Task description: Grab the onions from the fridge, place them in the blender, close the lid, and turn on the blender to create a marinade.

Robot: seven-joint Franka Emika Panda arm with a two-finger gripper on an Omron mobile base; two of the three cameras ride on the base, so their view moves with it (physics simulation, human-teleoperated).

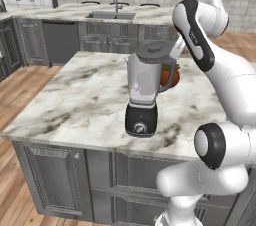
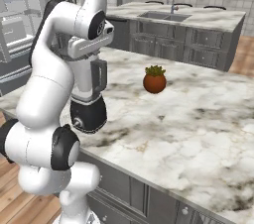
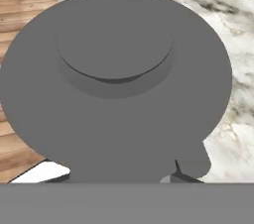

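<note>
Standing on the marbled island counter [image 1: 75,100], the translucent grey blender on its black base [image 1: 142,92] had its round dark-grey lid [image 1: 152,50] held over the jug, not yet seated — lid-closing looked nearly done. Gripper's jaws narrowed, apparently upon that lid; next — seat it, release, then the silver dial [image 1: 139,128].

Dark grey lid [image 3: 116,89], black blender [image 1: 142,92] base, white-brown veined marble counter [image 1: 80,100]

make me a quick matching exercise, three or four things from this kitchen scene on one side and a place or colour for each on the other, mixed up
Things:
1. lid
2. blender base
3. potted plant
4. sink

Places or colours:
A. set in the far counter
B. black, with a silver dial in front
C. dark grey, held just above the blender jug
D. reddish-brown pot with green leaves, on the marble island

Pairs: 1-C, 2-B, 3-D, 4-A
</note>
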